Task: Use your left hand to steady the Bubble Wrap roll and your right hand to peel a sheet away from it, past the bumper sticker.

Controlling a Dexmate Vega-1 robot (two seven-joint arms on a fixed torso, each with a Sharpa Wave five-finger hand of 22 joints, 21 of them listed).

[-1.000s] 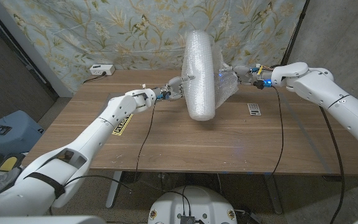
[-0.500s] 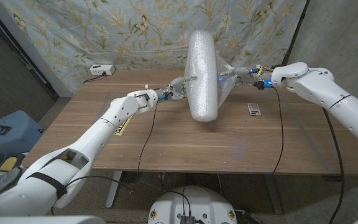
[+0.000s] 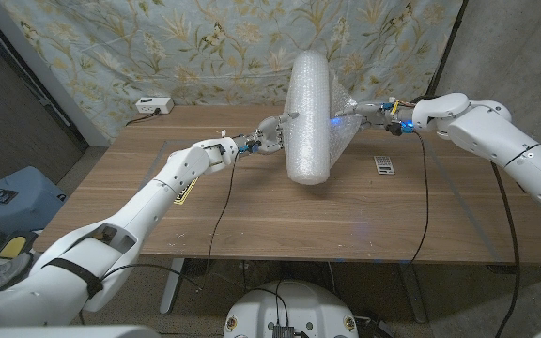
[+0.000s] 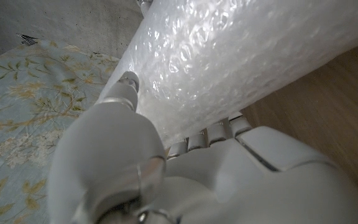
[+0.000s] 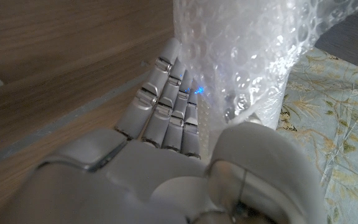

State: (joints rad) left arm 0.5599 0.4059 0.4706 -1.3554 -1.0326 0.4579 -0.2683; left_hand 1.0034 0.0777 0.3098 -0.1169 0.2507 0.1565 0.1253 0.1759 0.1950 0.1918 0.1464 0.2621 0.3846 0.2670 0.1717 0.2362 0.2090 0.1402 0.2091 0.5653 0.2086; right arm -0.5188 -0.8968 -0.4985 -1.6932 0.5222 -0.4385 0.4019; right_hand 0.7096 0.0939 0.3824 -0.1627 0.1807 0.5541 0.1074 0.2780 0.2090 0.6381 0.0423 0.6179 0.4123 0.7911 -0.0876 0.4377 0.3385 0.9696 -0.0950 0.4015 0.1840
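Note:
The Bubble Wrap roll (image 3: 308,117) is held up above the wooden table (image 3: 280,225), leaning a little. My left hand (image 3: 270,137) grips its left side; the left wrist view shows the thumb and fingers of that hand (image 4: 135,168) around the roll (image 4: 241,56). My right hand (image 3: 372,112) pinches a loose sheet (image 3: 342,127) stretched off the roll's right side. In the right wrist view that sheet (image 5: 253,56) runs between the thumb and fingers of my right hand (image 5: 166,155). A small black-and-white sticker (image 3: 383,164) lies flat below and near the right hand.
A yellow label (image 3: 186,193) lies on the table partly under my left forearm. A white box (image 3: 154,104) sits at the far left table corner. A floral cloth (image 3: 158,47) hangs behind the table.
The roll has shifted slightly to the right. The loose sheet, bunched a second ago, is now drawn out between the roll and my right hand.

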